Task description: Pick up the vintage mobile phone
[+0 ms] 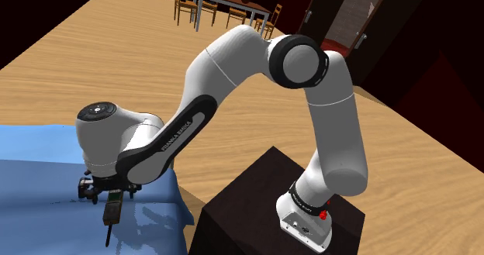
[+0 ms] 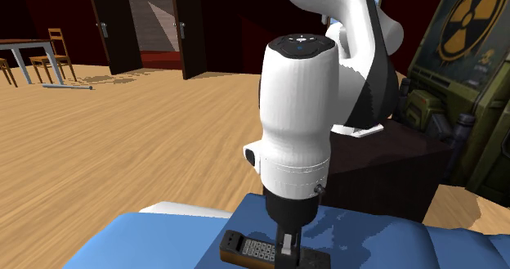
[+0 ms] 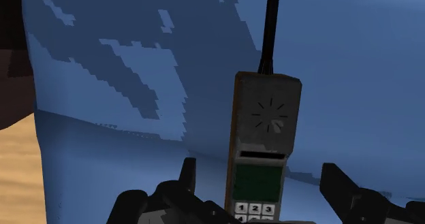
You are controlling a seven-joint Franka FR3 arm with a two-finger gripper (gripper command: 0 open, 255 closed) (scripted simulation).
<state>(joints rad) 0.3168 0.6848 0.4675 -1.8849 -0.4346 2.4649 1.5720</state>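
Lying flat and face up on the blue surface (image 2: 368, 235), low in the second exterior view and just right of centre: the vintage mobile phone (image 2: 249, 248), a brown-sided brick with grey face, keypad, small screen and round speaker grille. Seen again in the wrist view, a little right of centre, with the thin black antenna (image 3: 271, 25) running toward the upper edge. Seen too at the lower left of the shoulder view (image 1: 112, 212), directly beneath the hand of the white arm (image 1: 233, 67). Hand pointed straight down, probably to meet a flat object squarely from above. Jaws spread, with one of the black fingers (image 3: 187, 178) on each long side of the handset and no visible contact on either side; bracketed, then, not gripped. Lined up across the narrow width rather than the length, most likely for a span within reach and a hold at the keypad end, clear of the antenna. Judged stage: aligned over the phone, closing and lifting not yet done. Calls next for a squeeze on the brown sides, then a straight rise. Possible trouble: a pinch away from the middle of the body, hence a droop toward the speaker-and-antenna end on lifting, or a slip on smooth sides.
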